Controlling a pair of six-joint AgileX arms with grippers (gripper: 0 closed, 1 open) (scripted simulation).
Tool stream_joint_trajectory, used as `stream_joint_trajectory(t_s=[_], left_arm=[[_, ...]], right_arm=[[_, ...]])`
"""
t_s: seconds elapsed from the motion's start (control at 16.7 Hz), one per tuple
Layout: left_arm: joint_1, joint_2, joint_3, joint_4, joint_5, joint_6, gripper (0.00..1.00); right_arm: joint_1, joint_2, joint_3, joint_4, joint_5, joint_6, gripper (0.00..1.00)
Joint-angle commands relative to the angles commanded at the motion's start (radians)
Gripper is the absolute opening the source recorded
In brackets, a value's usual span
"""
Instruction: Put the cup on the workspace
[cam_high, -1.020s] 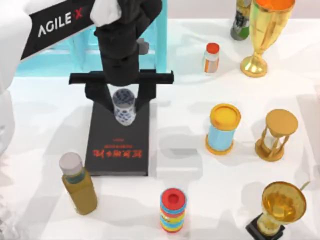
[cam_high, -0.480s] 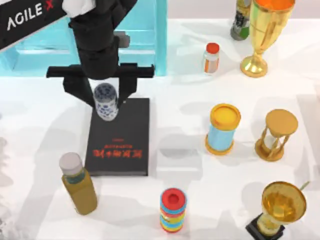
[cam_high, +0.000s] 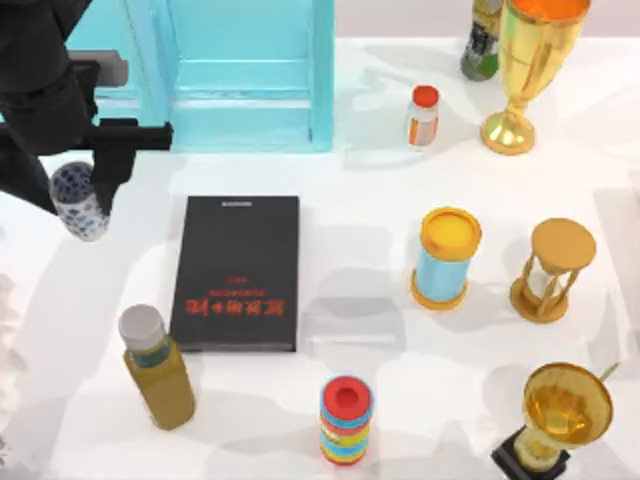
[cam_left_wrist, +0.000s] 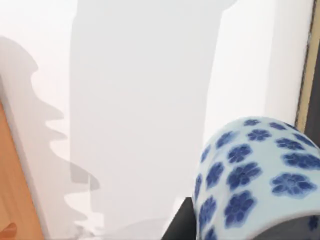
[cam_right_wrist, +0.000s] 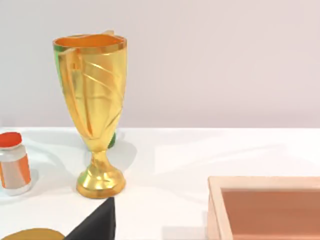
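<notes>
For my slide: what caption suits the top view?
Left gripper holds the blue-flowered cup over the white tabletop.

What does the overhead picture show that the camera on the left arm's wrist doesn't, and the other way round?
Overhead: the left gripper at the table's left edge, the black book, the light blue cabinet, bottles, golden trophies and an hourglass.

Left wrist: the blue flower pattern close up, and an orange-brown strip beside the white surface.

Both: the cup held in the left gripper above the white workspace.
</notes>
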Motion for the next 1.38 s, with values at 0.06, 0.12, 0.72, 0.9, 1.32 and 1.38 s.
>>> stream_joint_trajectory(t_s=[0.06,0.12,0.72,0.9,1.32,1.38], left_arm=[[0.0,0.0,0.0,0.0,0.0,0.0,0.0],[-0.004,0.005,0.003,0.0,-0.002,0.001,0.0],[0.004,0.037,-0.206,0.244,0.0,0.004,0.0],[0.004,0.038,-0.209,0.247,0.0,0.004,0.0],[0.004,0.038,-0.209,0.247,0.0,0.004,0.45],[0.004,0.038,-0.209,0.247,0.0,0.004,0.53]], right_arm=[[0.0,0.0,0.0,0.0,0.0,0.0,1.0],[0.0,0.0,0.0,0.0,0.0,0.0,1.0],[0.0,0.0,0.0,0.0,0.0,0.0,1.0],[0.0,0.0,0.0,0.0,0.0,0.0,1.0],[0.0,0.0,0.0,0.0,0.0,0.0,1.0],[0.0,0.0,0.0,0.0,0.0,0.0,1.0]])
